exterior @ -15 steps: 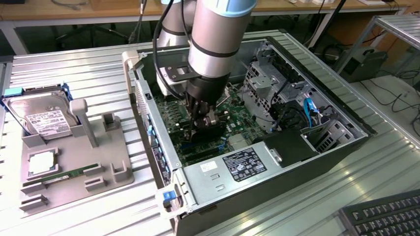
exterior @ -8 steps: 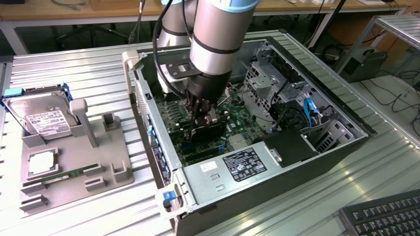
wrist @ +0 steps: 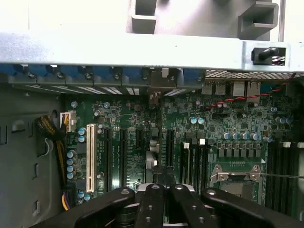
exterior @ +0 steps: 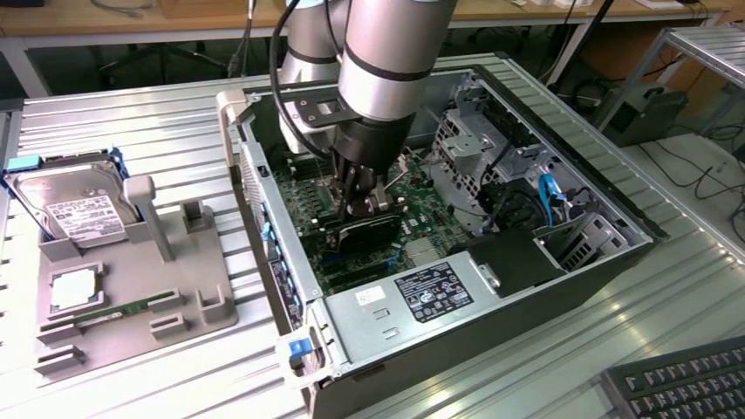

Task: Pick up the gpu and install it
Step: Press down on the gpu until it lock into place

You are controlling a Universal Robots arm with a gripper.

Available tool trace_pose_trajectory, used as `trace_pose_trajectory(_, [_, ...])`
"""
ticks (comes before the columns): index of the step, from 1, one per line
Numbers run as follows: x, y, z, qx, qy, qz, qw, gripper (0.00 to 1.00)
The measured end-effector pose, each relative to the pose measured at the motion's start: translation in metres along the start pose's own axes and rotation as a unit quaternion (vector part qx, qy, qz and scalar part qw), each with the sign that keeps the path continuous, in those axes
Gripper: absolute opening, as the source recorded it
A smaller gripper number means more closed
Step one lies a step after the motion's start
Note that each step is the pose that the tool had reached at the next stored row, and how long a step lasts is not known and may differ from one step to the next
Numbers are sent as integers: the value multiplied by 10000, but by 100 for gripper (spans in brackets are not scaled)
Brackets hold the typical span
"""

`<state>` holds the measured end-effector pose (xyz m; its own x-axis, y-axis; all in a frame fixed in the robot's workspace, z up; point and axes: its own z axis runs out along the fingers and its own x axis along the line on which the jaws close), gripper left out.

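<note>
The gpu (exterior: 355,234) stands on edge over the green motherboard (exterior: 413,196) inside the open computer case (exterior: 285,262), its black cooler face showing in the exterior view. My gripper (exterior: 358,202) reaches down into the case from above and is shut on the card's upper edge. In the wrist view the gpu (wrist: 151,154) appears edge-on as a thin strip running from my black gripper (wrist: 161,192) toward the rear slot brackets, among the black expansion slots.
A grey fixture (exterior: 174,279) at the exterior view's left holds a silver hard drive (exterior: 76,209), a processor chip (exterior: 72,288) and a green memory stick (exterior: 111,312). Drive cage (exterior: 466,148), power supply (exterior: 431,292) and cables crowd the case. A keyboard (exterior: 686,384) lies nearby.
</note>
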<state>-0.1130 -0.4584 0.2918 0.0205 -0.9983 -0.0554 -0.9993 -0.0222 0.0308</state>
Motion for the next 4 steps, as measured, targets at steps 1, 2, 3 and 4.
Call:
trace_pose_trajectory(1, [0,0,0,0,0,0,10000,11])
trace_pose_trajectory(2, [0,0,0,0,0,0,10000,11])
trace_pose_trajectory(3, [0,0,0,0,0,0,10000,11])
trace_pose_trajectory(4, [0,0,0,0,0,0,10000,11])
